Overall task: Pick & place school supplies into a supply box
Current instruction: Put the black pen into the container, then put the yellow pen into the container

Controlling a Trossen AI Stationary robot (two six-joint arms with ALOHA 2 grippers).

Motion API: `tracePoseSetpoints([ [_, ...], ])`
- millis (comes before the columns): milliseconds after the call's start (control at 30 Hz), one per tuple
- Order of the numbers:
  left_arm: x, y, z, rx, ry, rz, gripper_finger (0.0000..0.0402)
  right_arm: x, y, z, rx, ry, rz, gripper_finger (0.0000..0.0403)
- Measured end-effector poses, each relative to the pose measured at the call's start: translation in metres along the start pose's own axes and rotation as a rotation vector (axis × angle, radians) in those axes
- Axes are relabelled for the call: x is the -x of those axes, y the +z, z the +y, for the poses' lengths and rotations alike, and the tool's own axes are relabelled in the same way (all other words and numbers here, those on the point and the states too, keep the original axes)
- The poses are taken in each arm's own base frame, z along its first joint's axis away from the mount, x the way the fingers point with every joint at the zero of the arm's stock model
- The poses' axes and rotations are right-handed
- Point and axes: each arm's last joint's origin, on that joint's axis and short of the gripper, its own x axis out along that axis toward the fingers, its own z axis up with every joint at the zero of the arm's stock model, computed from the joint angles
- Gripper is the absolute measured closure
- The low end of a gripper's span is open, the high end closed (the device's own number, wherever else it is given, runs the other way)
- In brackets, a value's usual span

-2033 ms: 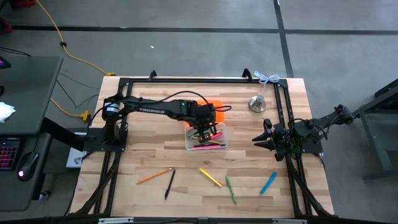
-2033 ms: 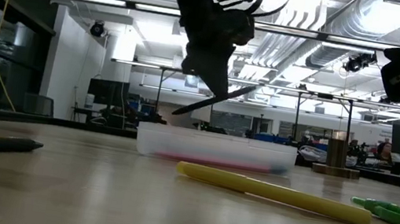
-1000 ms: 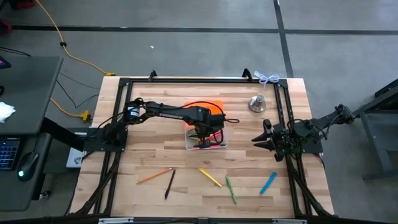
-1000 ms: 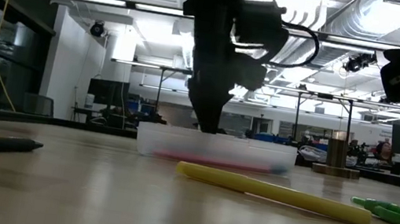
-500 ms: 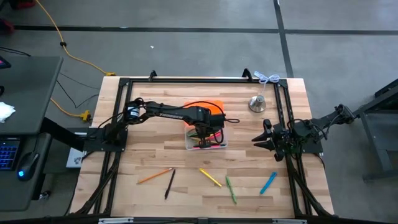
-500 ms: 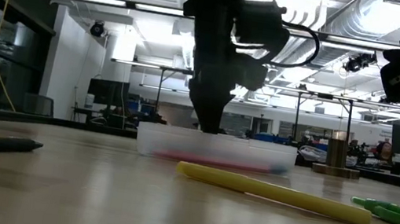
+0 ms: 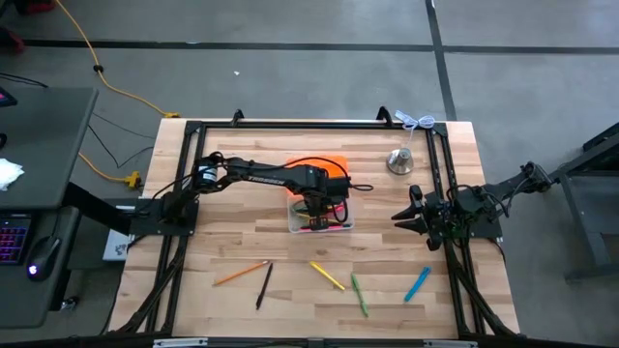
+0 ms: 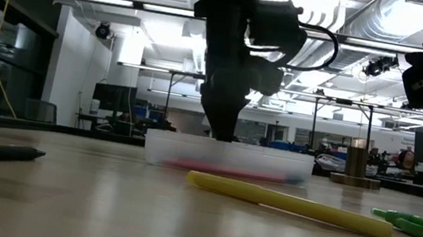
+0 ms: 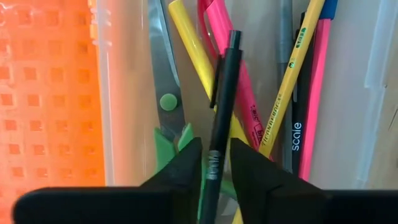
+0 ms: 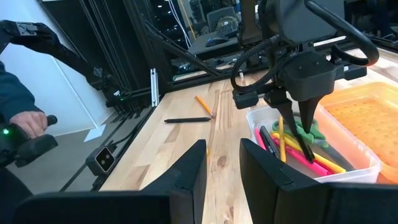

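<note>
A pale wooden surface (image 7: 232,242) stands on a grey floor, with a bright workshop hall beyond it. The supply box (image 7: 322,215) sits near the middle of the surface, its orange lid (image 7: 332,167) folded open on the far side. The left tool (image 7: 318,207) reaches down into the box; its fingers (image 9: 180,171) stand narrowly apart on either side of a black pen (image 9: 222,124), which lies among scissors (image 9: 163,106), yellow and pink pens. Whether they still grip the pen I cannot tell. The right tool (image 7: 404,218) waits at the right edge, well apart from the box, fingers slightly apart and empty. Near the front edge lie an orange pencil (image 7: 241,273), a dark pen (image 7: 263,285), a yellow marker (image 7: 327,275), a green pen (image 7: 359,295) and a blue pen (image 7: 417,283).
</note>
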Motion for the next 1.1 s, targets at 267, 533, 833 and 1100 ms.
tracePoseSetpoints([
  [267,0.0,0.0,0.0,0.0,0.0,0.0,0.0225,0.0,0.0,0.0,0.0,0.0,0.0,0.0329],
  [533,0.025,0.009,0.0,0.012,-0.001,-0.007,0.0191,0.0,0.0,0.0,0.0,0.0,0.0,0.0329],
  [833,0.085,0.027,0.001,0.065,-0.008,-0.092,0.0192,0.0,0.0,0.0,-0.005,0.001,0.0,0.0329],
  [1100,0.129,0.01,-0.009,0.243,-0.068,0.066,0.0202,0.0,0.0,0.0,-0.002,0.003,0.001,0.0329],
])
